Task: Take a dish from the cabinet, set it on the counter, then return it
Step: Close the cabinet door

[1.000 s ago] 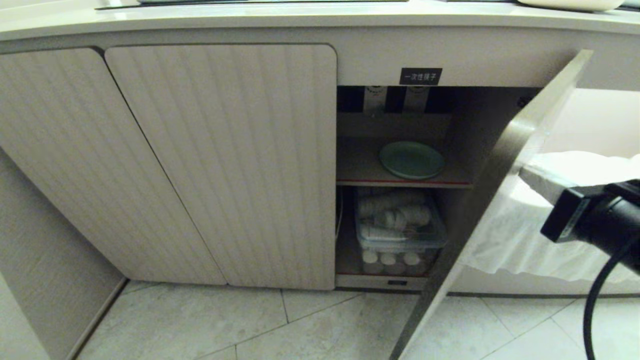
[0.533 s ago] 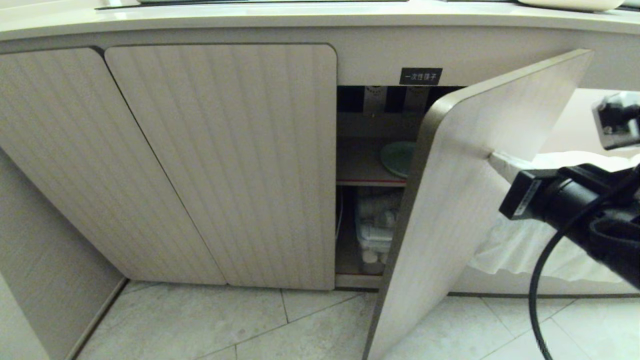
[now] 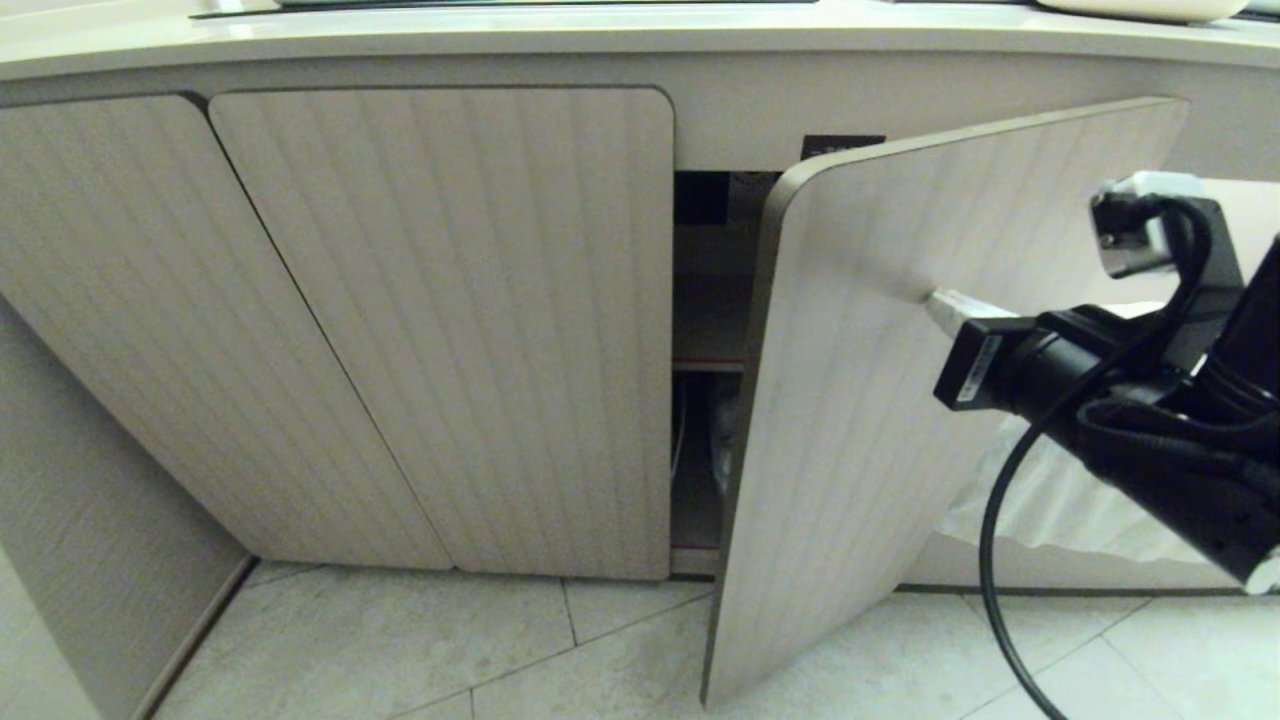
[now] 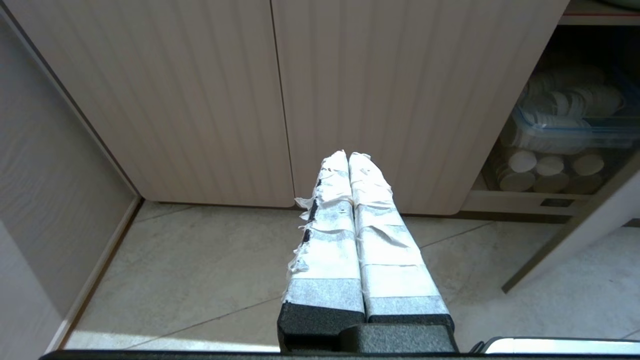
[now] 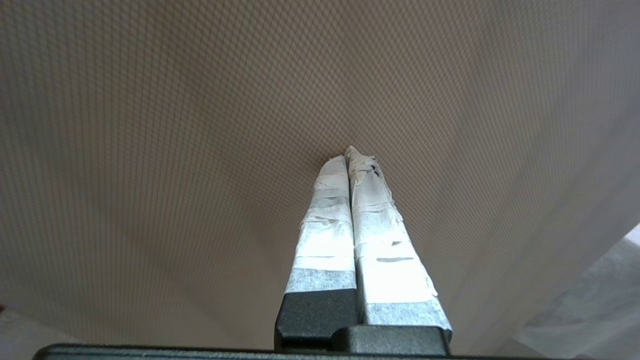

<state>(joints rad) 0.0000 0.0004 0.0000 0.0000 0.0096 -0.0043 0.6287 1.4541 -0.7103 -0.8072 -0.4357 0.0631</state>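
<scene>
**Closing the cabinet door: final step of the return.**

The right gripper [image 3: 935, 300], fingers pressed together and holding nothing, bears tip-first on the outer face of the ribbed door [image 3: 860, 400] of the cabinet [image 3: 440, 330]; the door stands ajar, leaving a narrow gap at 9 o'clock of it. The dish is hidden behind the door, so presumably shelved. Next: push on until flush. A white cloth [image 3: 1060, 500] hangs at 4 o'clock. Through the gap the left wrist view shows a clear storage box [image 4: 565, 135]. The left gripper [image 4: 348, 156], likewise closed and empty, is parked low.
</scene>
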